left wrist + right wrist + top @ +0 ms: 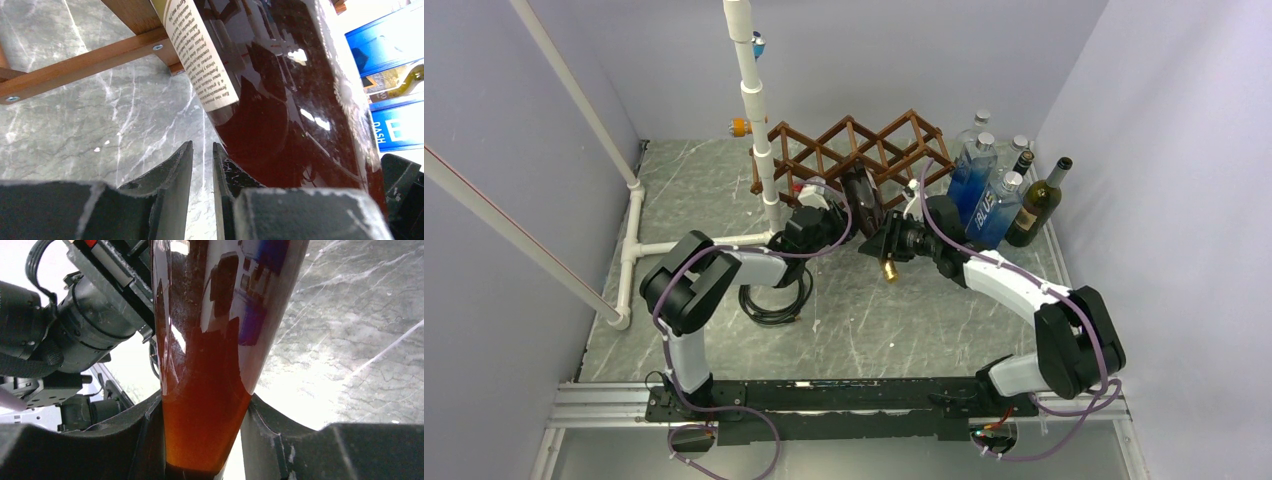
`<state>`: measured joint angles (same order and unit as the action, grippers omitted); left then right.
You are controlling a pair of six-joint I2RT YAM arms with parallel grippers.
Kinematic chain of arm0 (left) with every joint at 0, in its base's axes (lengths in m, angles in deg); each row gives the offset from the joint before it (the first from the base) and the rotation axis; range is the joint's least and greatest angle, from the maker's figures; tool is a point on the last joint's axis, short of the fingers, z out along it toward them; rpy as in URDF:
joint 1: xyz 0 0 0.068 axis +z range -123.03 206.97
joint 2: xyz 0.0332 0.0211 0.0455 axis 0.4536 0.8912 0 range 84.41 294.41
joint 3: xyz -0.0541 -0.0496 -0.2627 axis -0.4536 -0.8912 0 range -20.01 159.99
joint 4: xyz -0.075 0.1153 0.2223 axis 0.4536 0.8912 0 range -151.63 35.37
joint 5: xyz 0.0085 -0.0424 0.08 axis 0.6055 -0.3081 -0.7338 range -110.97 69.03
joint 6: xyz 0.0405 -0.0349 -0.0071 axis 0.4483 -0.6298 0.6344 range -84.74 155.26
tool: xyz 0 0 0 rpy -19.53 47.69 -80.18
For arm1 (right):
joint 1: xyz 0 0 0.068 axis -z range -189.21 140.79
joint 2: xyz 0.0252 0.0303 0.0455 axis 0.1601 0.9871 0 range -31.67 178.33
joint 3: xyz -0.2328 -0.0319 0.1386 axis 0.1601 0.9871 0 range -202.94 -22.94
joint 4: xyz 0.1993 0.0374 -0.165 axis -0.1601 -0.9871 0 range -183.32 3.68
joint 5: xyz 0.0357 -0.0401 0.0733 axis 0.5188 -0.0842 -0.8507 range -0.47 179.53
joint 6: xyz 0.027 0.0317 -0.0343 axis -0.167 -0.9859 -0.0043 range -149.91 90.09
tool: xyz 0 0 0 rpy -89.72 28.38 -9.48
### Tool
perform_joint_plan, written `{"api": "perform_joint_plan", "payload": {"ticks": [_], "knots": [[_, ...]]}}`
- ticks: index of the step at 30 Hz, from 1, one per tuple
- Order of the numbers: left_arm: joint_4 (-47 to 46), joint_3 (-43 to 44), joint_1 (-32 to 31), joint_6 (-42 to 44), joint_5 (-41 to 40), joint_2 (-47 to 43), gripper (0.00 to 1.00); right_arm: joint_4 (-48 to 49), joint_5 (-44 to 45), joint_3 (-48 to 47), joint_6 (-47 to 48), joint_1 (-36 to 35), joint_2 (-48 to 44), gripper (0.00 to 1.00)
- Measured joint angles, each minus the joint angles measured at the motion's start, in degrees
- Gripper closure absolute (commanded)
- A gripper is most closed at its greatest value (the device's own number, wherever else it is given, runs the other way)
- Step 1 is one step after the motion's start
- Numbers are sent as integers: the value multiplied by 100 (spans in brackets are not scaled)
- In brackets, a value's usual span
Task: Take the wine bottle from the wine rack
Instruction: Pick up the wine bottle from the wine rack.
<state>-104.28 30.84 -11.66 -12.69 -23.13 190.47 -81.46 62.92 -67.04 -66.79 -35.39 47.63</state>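
Note:
The wine rack, a dark brown wooden lattice, stands at the back of the table; its slats show in the left wrist view. The wine bottle is dark glass with a cream label. Its base end is at the rack's front lower row and its gold-capped neck points toward me. My right gripper is shut on the bottle's neck, a finger on each side. My left gripper is shut on nothing, just left of the bottle's body.
Blue and clear bottles and a dark green bottle stand right of the rack. A white PVC pipe frame rises left of it. A black cable coil lies near the left arm. Grey walls close in on three sides.

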Motion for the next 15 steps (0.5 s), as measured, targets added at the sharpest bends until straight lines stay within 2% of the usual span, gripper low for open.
{"api": "perform_joint_plan", "payload": {"ticks": [15], "knots": [[-271, -57, 33, -125, 376, 70, 73, -713, -125, -118, 127, 44, -319, 100]]}}
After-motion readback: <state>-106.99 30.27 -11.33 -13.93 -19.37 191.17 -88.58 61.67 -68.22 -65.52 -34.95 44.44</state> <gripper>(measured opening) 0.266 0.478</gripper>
